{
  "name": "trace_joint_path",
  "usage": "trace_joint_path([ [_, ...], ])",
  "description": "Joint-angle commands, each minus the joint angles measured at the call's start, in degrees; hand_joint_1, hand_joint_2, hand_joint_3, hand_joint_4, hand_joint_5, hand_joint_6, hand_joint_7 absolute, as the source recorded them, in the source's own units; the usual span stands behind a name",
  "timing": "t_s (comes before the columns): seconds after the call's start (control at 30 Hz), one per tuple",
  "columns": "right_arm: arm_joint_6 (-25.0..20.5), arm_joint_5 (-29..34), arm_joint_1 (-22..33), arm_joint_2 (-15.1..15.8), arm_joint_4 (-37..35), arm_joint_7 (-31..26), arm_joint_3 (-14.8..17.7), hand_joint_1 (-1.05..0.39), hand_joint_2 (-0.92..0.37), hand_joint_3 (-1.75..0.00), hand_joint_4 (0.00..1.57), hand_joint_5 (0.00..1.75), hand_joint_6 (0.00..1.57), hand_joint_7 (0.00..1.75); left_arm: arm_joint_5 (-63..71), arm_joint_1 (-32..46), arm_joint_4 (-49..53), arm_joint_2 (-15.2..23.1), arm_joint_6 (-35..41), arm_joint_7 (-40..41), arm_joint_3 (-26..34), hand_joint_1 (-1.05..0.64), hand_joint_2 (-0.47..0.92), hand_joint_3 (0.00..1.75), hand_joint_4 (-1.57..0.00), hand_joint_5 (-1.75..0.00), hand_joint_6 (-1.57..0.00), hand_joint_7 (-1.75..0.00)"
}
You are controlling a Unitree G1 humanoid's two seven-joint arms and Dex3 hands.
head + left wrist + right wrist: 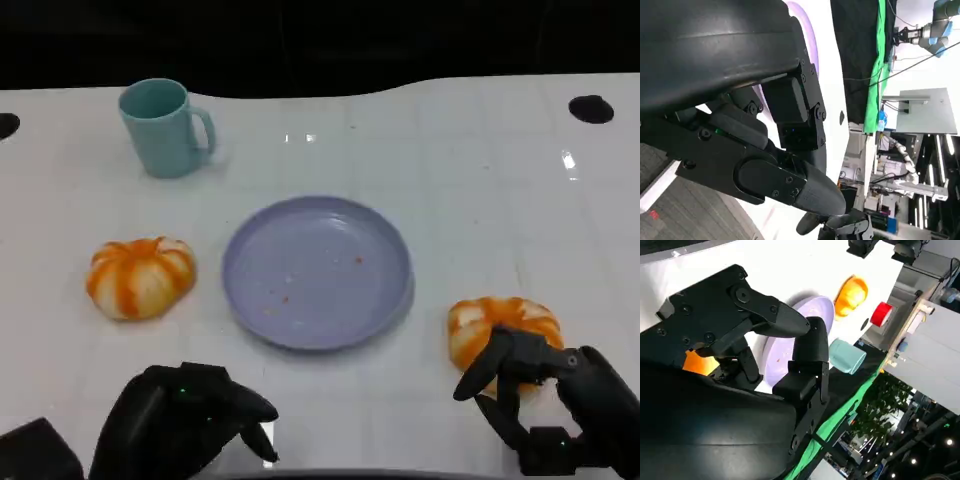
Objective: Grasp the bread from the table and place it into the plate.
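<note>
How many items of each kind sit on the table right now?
Bread: 2, left bread and right bread
Plate: 1, plate
Mug: 1, mug
Total: 4

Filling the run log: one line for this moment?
right hand: nearly closed at right bread | left hand: idle | plate: no bread

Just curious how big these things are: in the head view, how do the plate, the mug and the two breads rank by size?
1. Purple plate, clearly largest.
2. Left bread and teal mug look alike.
Right bread: partly behind the right hand, so unsure.
</note>
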State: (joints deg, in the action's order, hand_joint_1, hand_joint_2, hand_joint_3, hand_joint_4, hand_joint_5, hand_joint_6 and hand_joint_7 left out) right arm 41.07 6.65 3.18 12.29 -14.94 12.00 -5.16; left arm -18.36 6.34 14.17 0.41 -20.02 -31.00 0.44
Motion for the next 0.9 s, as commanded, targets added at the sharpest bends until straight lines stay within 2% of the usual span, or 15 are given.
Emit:
trace_joint_path([
  [0.03, -0.3, -1.4, 0.0, -0.2, 0.6, -0.8, 1.0, -0.28, -0.61, -0.91, 0.75, 1.75, 0.7, 1.06, 0.2, 0.0, 0.3, 0.7, -0.5, 0.1, 0.7, -0.98, 0.92, 0.03, -1.09, -1.15, -1.36, -0.4],
  [0.1, 0.4, 0.0, -0.3, -0.3, 1.1, -2.1, 1.6, -0.28, -0.64, -0.83, 0.67, 1.69, 0.68, 0.98, 0.3, 0.0, 0.2, 0.7, -0.5, 0.2, 0.6, -0.97, 0.92, 0.03, -1.09, -1.15, -1.36, -0.4],
  [0.17, 0.2, 1.9, -0.3, 0.0, 2.5, -3.5, 2.2, -0.31, -0.71, -0.64, 0.62, 1.59, 0.67, 0.9, 0.4, 0.0, 0.2, 0.7, -0.5, 0.1, 0.6, -0.98, 0.92, 0.03, -1.09, -1.15, -1.35, -0.4],
  [0.2, -0.3, 3.0, -0.2, 0.4, 3.5, -4.0, 2.4, -0.31, -0.74, -0.55, 0.58, 1.47, 0.63, 0.86, 0.3, 0.0, 0.3, 0.8, -0.6, 0.1, 0.6, -0.98, 0.92, 0.04, -1.08, -1.15, -1.35, -0.4],
  [0.43, -4.8, 13.1, 0.3, 3.4, 11.5, -7.0, 3.8, -0.42, -0.91, -0.11, 0.44, 0.97, 0.51, 0.58, 0.4, 0.0, 0.4, 0.9, -0.4, 0.1, 0.7, -0.98, 0.92, 0.04, -1.09, -1.16, -1.35, -0.41],
  [0.57, -7.5, 17.2, 1.1, 5.6, 16.3, -7.2, 4.3, -0.48, -0.92, -0.05, 0.32, 0.81, 0.44, 0.41, 0.2, -0.1, 0.7, 1.0, -0.5, -0.2, 0.7, -0.97, 0.92, 0.04, -1.08, -1.15, -1.34, -0.41],
  [0.73, -13.2, 24.6, 2.3, 9.2, 23.2, -5.8, 4.3, -0.53, -0.91, -0.02, 0.16, 0.62, 0.32, 0.18, 0.6, -0.2, 0.8, 1.2, -0.7, -0.1, 0.7, -0.98, 0.92, 0.04, -1.09, -1.15, -1.35, -0.42],
  [0.9, -21.9, 27.3, 3.8, 11.1, 30.4, -0.4, 3.7, -0.55, -0.9, 0.0, 0.09, 0.48, 0.27, 0.06, 0.0, -0.2, 0.8, 1.0, -0.5, -0.4, 0.7, -0.98, 0.92, 0.03, -1.08, -1.15, -1.34, -0.42],
])
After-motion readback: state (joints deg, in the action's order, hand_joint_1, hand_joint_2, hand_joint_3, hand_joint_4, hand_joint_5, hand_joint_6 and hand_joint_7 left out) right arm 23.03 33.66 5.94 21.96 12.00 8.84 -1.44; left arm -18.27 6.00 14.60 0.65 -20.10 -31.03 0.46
